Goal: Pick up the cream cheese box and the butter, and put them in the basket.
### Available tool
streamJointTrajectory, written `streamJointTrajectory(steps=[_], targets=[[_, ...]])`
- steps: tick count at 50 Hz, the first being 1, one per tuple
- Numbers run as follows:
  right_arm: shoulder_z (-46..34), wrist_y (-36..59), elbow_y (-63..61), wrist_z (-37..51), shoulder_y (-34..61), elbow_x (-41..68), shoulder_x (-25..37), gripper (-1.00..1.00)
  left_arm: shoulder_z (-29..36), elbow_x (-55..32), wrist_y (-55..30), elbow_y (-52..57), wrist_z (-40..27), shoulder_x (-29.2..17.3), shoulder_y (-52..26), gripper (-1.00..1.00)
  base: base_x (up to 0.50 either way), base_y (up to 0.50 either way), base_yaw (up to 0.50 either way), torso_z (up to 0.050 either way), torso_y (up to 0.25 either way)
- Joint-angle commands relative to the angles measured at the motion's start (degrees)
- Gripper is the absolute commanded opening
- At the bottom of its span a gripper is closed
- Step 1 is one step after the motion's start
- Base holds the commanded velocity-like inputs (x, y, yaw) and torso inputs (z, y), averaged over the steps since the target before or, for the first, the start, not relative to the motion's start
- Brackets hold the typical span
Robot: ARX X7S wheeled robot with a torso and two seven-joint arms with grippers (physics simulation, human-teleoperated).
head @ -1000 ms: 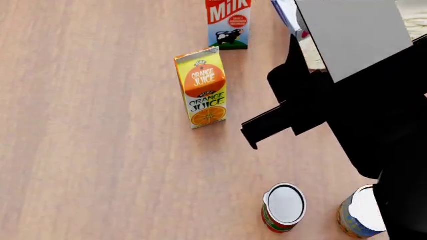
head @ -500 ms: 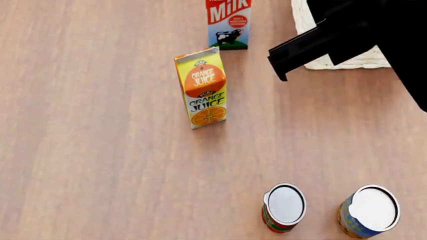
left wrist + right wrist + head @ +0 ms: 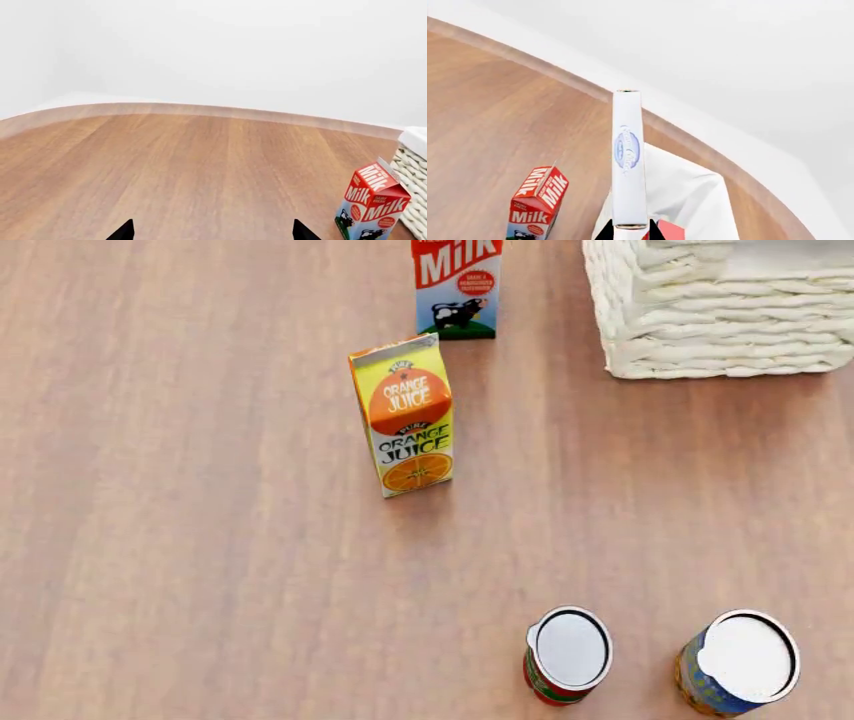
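In the right wrist view my right gripper point(image 3: 629, 233) is shut on the cream cheese box point(image 3: 628, 160), a flat white box seen edge-on with a blue oval logo. It hangs above the basket's white cloth liner point(image 3: 690, 197). A red corner point(image 3: 671, 234) shows on the liner beside my fingertips; it looks like the butter, mostly hidden. The woven basket point(image 3: 721, 315) sits at the head view's top right. My left gripper point(image 3: 213, 232) is open and empty above bare wood. Neither gripper shows in the head view.
An orange juice carton point(image 3: 404, 415) stands mid-table, and a milk carton point(image 3: 458, 280) stands behind it, left of the basket. The milk carton also shows in the left wrist view point(image 3: 370, 207) and the right wrist view point(image 3: 534, 205). Two cans point(image 3: 571, 652) point(image 3: 741, 660) stand near the front edge.
My right arm has moved up and away over the basket and left the head view, uncovering the basket and the right can.
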Motion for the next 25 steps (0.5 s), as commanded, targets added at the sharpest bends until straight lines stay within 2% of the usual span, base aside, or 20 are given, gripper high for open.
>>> streamJointTrajectory(steps=[1, 15, 25], targets=[[-1.7, -0.4, 5.7, -4.2, 5.8, -7.0, -1.6, -1.0, 0.1, -0.2, 0.2, 0.1, -0.3, -0.2, 0.0, 1.0, 0.0, 0.0, 0.0, 0.0, 0.0], [-5.4, -2.0, 13.9, -9.3, 9.9, -13.4, -3.0, -1.0, 0.4, -0.2, 0.3, 0.1, -0.4, -0.4, -0.1, 1.0, 0.0, 0.0, 0.0, 0.001, 0.001], [-7.3, -4.7, 19.9, -11.2, 9.2, -17.5, -3.4, -1.0, 0.2, -0.3, 0.4, 0.2, -0.3, -0.5, 0.1, 1.0, 0.0, 0.0, 0.0, 0.0, 0.0]])
